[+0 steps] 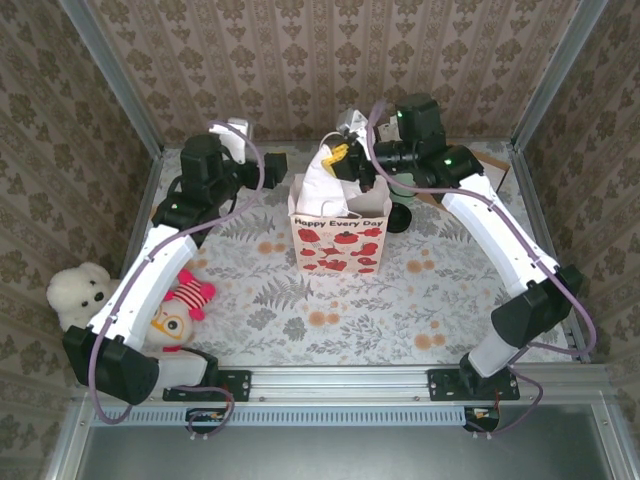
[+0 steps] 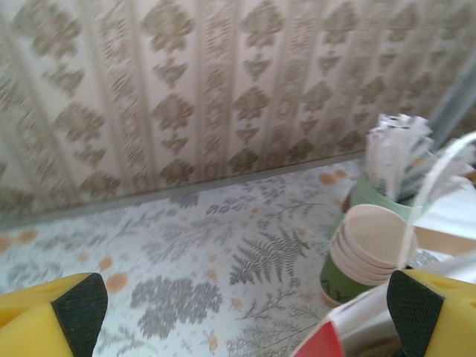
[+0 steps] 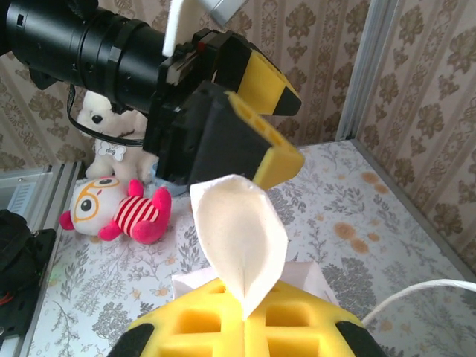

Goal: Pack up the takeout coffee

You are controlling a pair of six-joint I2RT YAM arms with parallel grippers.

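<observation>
The paper gift bag with red flowers stands mid-table. A dark green cup with a black top, likely the takeout coffee, stands just right of the bag, half hidden under my right arm. Over the bag's mouth my right gripper is shut on a folded white paper, pinched between its yellow fingers. White paper also sticks up out of the bag. My left gripper hovers just left of the bag's top, open wide with nothing between its pads.
A mint-green cup of white stirrers and a leaning stack of cream cups stand behind the bag's corner. Two plush toys lie at the near left. Patterned walls close in the back and sides.
</observation>
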